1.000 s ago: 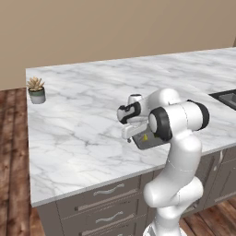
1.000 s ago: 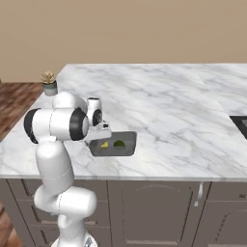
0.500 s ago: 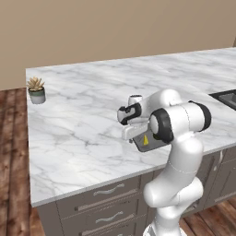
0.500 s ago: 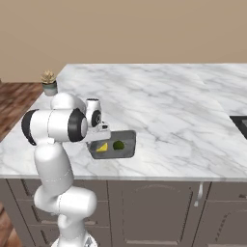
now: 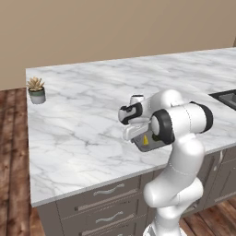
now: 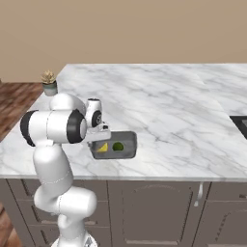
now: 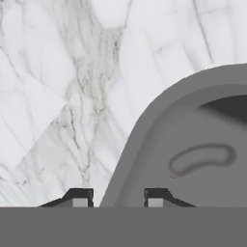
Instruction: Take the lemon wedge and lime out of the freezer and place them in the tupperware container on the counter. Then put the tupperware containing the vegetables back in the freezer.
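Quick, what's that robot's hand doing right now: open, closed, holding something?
Hand: its two fingertips straddle the rim of the tupperware container, one outside and one inside. Whether they grip it yet cannot be told.

White-and-grey marbled counter (image 6: 173,101), dark grey tub (image 6: 126,144) — yellow wedge (image 6: 102,147), green lime (image 6: 117,146)

The tupperware container (image 6: 115,145) sits on the bench (image 6: 159,101), near its front edge. Inside it lie the lemon wedge (image 6: 102,147) and the lime (image 6: 118,146), side by side, the wedge on the side nearer the arm. The gripper (image 7: 118,197) is down at the container's rim, one fingertip inside the wall and one outside. A small potted plant (image 5: 36,89) stands well apart at the bench's far left corner. A sink (image 5: 226,97) lies at the right end.
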Available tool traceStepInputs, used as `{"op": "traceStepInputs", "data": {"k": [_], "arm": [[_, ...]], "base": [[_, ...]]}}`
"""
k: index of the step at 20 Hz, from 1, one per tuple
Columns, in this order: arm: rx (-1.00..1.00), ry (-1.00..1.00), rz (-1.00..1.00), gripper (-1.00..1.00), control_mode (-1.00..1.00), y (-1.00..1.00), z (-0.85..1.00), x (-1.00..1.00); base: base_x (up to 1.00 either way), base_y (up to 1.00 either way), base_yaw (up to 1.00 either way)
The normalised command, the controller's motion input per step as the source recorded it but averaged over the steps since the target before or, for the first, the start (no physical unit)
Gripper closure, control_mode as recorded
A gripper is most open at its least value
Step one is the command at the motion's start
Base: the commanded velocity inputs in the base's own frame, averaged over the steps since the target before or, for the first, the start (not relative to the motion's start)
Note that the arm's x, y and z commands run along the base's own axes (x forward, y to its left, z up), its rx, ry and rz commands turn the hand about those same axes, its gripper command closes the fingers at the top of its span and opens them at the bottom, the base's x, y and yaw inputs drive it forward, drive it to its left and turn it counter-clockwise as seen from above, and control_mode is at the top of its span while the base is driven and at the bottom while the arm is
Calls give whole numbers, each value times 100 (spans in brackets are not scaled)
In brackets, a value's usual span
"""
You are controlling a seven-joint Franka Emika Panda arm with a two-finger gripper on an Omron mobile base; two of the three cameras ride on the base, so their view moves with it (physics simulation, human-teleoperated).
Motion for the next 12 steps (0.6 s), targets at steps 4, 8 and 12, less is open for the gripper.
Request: {"op": "traceStepInputs", "data": {"k": [4, 8, 12], "arm": [[4, 0, 30, 100, -100, -6, 35, -21], [0, 0, 41, 100, -100, 0, 41, -9], [0, -3, 38, 100, -100, 0, 56, -15]], "base": [[0, 0, 0], [0, 0, 0], [0, 0, 0]]}}
